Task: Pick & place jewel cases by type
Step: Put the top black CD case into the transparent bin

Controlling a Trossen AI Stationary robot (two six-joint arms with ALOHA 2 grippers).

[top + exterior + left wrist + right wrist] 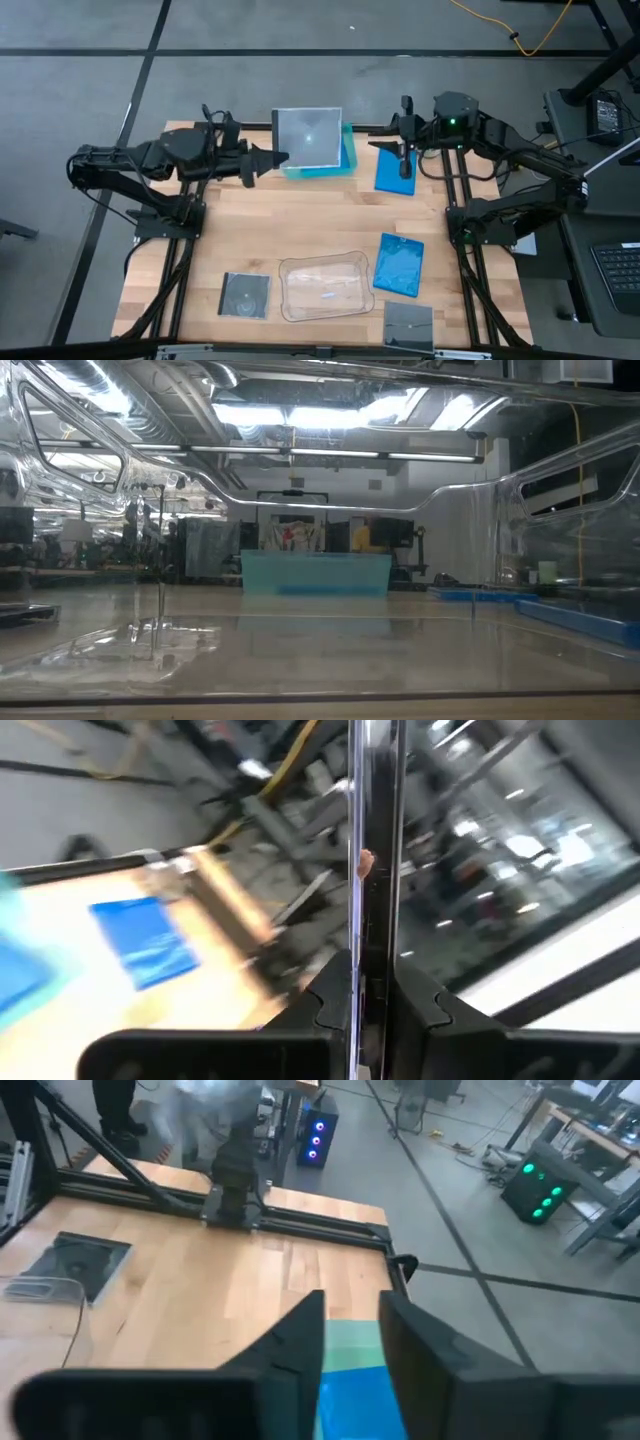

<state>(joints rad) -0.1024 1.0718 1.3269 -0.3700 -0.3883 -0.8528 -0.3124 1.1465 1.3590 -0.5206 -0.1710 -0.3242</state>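
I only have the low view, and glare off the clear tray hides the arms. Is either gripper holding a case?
Observer: Yes. The left gripper clamps a grey square case above the teal tray.
Operator: And the right?
Observer: The right gripper has its fingers apart over a blue case lying beside that tray.
Operator: What lies by the clear tray?
Observer: Around the clear tray lie a second blue case and two grey ones.

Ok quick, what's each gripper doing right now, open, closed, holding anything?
Left gripper: closed on a clear square jewel case, held over the teal tray.
Right gripper: jaws apart, empty, high above a blue jewel case.
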